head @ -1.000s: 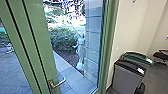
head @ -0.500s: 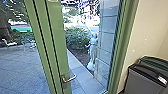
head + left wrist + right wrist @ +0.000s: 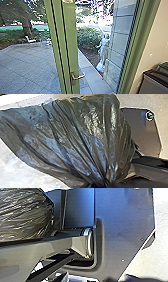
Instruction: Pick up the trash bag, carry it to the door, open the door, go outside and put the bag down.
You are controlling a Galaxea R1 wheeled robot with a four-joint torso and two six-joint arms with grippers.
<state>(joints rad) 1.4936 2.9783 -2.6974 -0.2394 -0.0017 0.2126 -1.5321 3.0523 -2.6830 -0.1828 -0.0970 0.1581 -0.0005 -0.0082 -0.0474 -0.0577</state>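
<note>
In the left wrist view, the dark, shiny trash bag [image 3: 75, 136] spreads out in folds from a gathered neck, where my left gripper [image 3: 106, 184] is shut on it. Part of the bag [image 3: 23, 215] also shows beside the robot's jointed bar in the right wrist view. The green-framed glass door [image 3: 70, 42] stands in front of me in the head view, its metal lever handle [image 3: 79, 76] low on the upright. Whether the door is ajar I cannot tell.
Outside lie a paved yard [image 3: 30, 67], white chairs [image 3: 30, 39], a tree and hedges. A pale statue [image 3: 103, 51] stands beyond the glass near a block wall [image 3: 122, 37]. Inside, bins [image 3: 152, 83] stand at the right by a cream wall [image 3: 156, 50].
The head camera has turned left: the door and its handle sit further right in view, more of the yard shows, and the bins are partly cut off at the right edge.
</note>
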